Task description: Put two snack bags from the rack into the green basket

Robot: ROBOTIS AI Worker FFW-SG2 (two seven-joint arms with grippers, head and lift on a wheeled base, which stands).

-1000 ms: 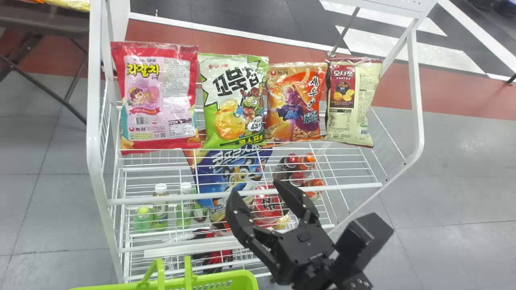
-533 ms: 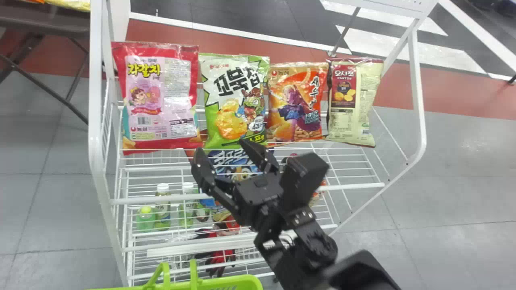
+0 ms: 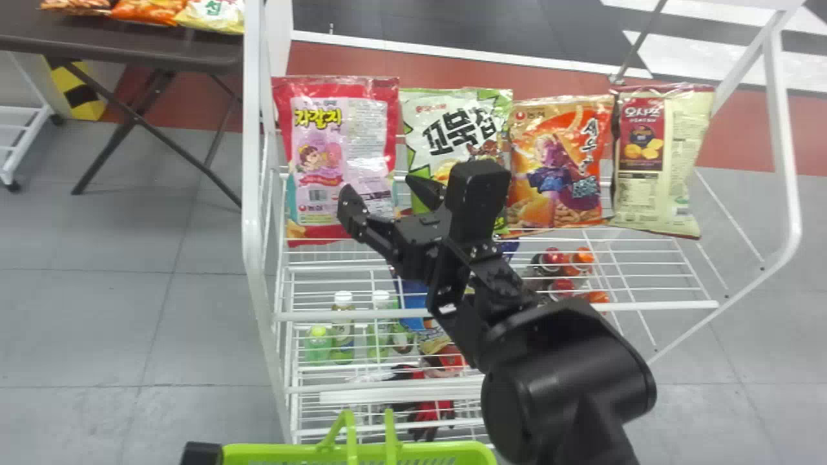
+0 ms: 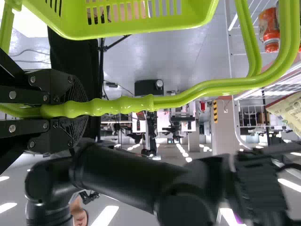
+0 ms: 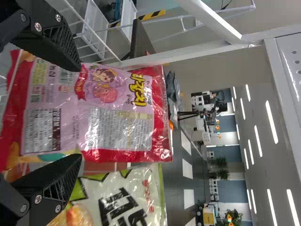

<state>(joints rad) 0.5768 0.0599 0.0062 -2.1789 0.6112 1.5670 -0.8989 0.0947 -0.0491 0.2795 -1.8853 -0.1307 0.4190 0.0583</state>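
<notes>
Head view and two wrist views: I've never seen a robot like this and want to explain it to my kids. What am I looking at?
This is a robot with two black arms, each ending in a two-fingered gripper. The head view looks forward and down, as your own eyes would; the other two come from cameras on the wrists, the left one upside down and the right one turned on its side.

On the white rack, four snack bags stand in a row: a red-and-pink one, a green-and-white one, an orange one and a cream one. Bottles are lower down.

The left gripper holds the handle of the green basket. The right gripper is open in front of the red-and-pink bag, holding nothing.
</notes>
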